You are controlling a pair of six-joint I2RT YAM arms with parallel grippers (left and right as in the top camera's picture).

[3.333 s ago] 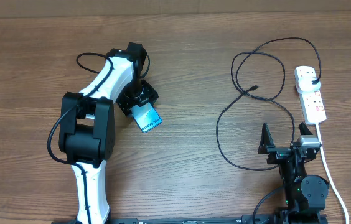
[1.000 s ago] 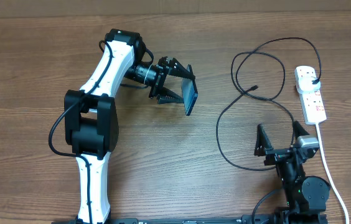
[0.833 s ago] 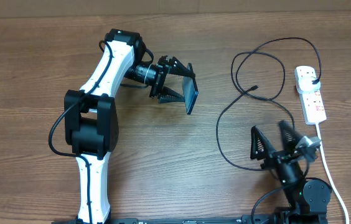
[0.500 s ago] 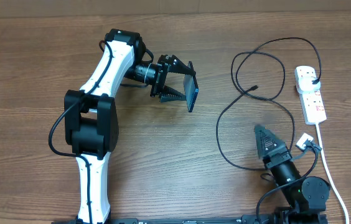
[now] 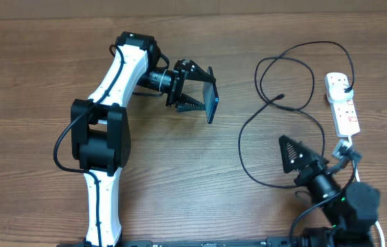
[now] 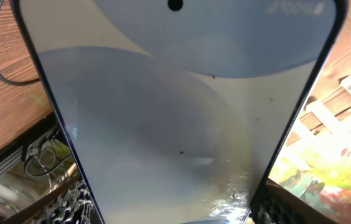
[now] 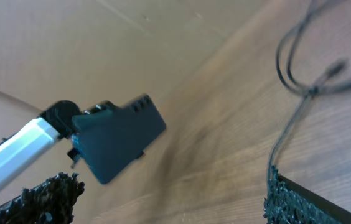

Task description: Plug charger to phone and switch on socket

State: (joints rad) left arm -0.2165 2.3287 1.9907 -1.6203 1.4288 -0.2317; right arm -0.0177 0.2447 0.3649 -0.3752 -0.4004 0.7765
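On the left of the wooden table (image 5: 36,62) the white left arm (image 5: 121,75) reaches to the right. Its left gripper (image 5: 204,89) is clenched on the phone (image 5: 212,103), which it holds off the table, standing on its edge. In the left wrist view the pale screen (image 6: 175,124) fills nearly all the picture, with one finger at each lower corner.

Between the phone and the charger (image 5: 241,147) there is only bare wood. The thin black cable lies in several loops, and its connector tip (image 5: 282,96) rests free on the table inside them. Its black plug (image 5: 345,87) sits in the top of the socket (image 5: 344,113), which lies near the right edge.

The right gripper (image 5: 291,151) hangs inside the large lower loop of the cable, so the cable runs around it on the left and in front. Its fingers (image 7: 45,199) are released, spread wide apart with nothing between them. The right arm covers part of the thick white cord (image 5: 350,138) below the socket.

About three seconds ago the phone was low beside the left arm with its screen up; now it is lifted and carried to the right. The right wrist has rolled and leaned left. The charger and the socket have not moved.
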